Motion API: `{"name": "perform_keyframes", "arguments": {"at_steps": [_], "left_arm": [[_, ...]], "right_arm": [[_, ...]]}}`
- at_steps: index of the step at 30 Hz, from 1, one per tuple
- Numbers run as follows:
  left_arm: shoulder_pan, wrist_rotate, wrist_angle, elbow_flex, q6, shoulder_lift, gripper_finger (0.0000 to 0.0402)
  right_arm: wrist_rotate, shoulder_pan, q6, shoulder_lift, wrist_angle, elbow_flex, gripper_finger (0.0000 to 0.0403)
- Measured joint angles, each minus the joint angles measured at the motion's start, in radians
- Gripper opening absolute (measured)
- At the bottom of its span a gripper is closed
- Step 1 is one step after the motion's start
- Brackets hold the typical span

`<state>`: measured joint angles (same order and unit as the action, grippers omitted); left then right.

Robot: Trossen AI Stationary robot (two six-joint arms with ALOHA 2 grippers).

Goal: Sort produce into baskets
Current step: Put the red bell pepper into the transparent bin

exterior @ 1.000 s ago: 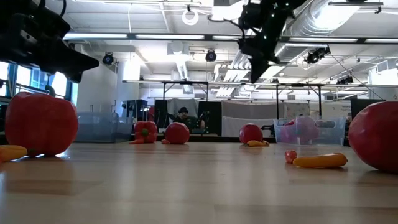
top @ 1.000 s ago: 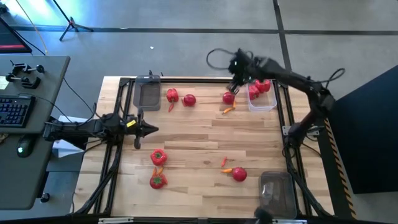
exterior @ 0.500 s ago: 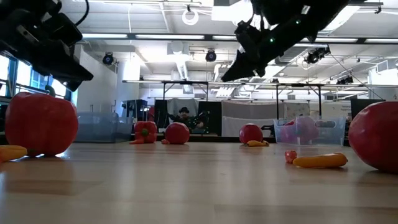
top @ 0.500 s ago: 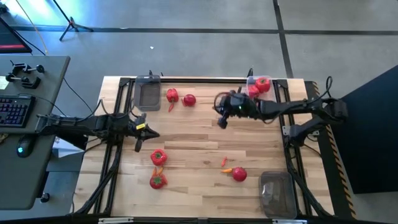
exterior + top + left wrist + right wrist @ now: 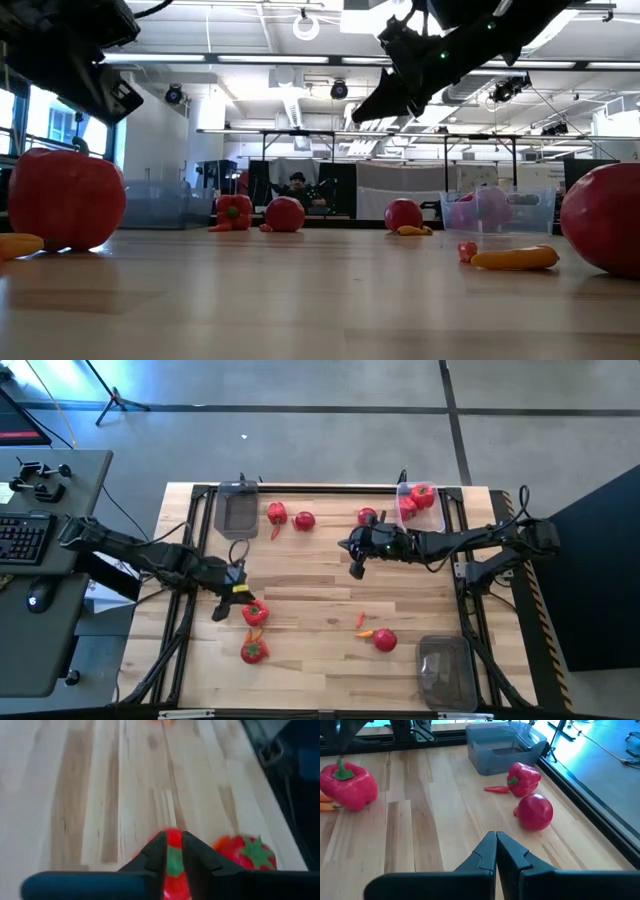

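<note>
My left gripper (image 5: pixel 223 607) hangs just left of a red pepper (image 5: pixel 254 612), its fingers a narrow gap apart. In the left wrist view the pepper's green top (image 5: pixel 173 861) shows through that gap. In the low view the gripper (image 5: pixel 100 95) is clear above the produce. My right gripper (image 5: pixel 355 567) is shut and empty above the table's middle, also in its wrist view (image 5: pixel 496 840). A tomato (image 5: pixel 368 517) and a carrot lie beyond it. Grey tubs stand at the far left (image 5: pixel 237 510) and the near right, and a clear one with red pieces inside at the far right.
A red pepper (image 5: pixel 276 513), a tomato (image 5: pixel 304 520) and a small carrot (image 5: pixel 275 532) lie by the far left tub. Another red piece (image 5: pixel 253 651) lies near the front, and a tomato (image 5: pixel 385 641) with a carrot (image 5: pixel 365 632) lies toward the near right. Black rails frame the table.
My right gripper has left the far right tub, gone toward the table's middle and near side, come lower and tipped to nearly level, pointing left. My left gripper has gone toward the near edge and down to the red pepper. No produce has moved.
</note>
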<state>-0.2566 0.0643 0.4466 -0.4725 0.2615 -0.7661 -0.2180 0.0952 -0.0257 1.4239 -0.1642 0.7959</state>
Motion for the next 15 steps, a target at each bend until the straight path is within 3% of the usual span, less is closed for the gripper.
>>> {"name": "perform_keyframes", "arguments": {"at_steps": [9, 15], "left_arm": [[-0.087, -0.001, 0.057, -0.071, -0.001, -0.149, 0.0136], [-0.087, -0.055, 0.117, -0.093, 0.043, -0.202, 0.0143]], "right_arm": [[0.0, 0.0, 0.0, 0.0, 0.001, 0.0, 0.0], [0.0, 0.0, -0.001, 0.0, 0.002, 0.0, 0.0]]}}
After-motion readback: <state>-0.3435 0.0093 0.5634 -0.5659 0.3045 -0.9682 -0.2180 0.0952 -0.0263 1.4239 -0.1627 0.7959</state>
